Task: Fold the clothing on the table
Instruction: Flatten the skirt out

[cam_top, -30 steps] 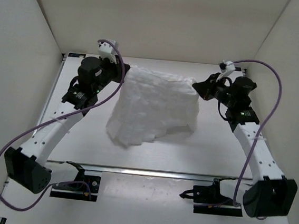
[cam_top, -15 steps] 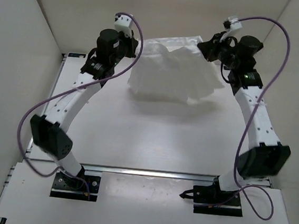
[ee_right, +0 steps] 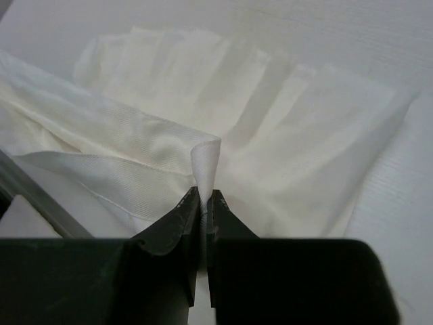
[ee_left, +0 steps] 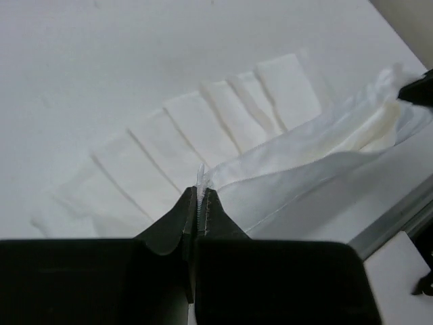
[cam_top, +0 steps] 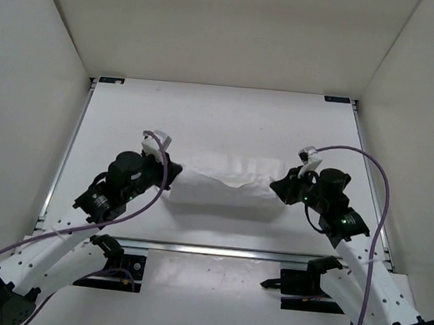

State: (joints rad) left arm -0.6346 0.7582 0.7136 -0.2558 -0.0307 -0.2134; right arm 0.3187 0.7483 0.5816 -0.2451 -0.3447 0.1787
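a: where's the clothing (cam_top: 226,183) right now?

b: on the near half of the table (cam_top: 229,117), a low band stretched left to right, near the metal rail (cam_top: 216,249).

a: and the grippers?

b: the left gripper (ee_left: 200,198) is pinched almost closed on the left corner of the cloth's edge, with a sliver of fabric poking out between the tips. the right gripper (ee_right: 205,198) is pinched the same way on the right corner. in both wrist views the held edge sits above a pleated layer lying flat on the table.

a: so what's the step in hand?

b: i'd judge it's swinging the held cloth back and forth to shake it out flat.

a: how to do it well?

b: bring both corners down together, level with each other. pull the edge taut enough that the middle doesn't sag; it dips a little in the top view. get the cloth spread flat before letting go. open the jaws only once the cloth rests on the table, since fabric this thin may spring back or drag along with the tips.
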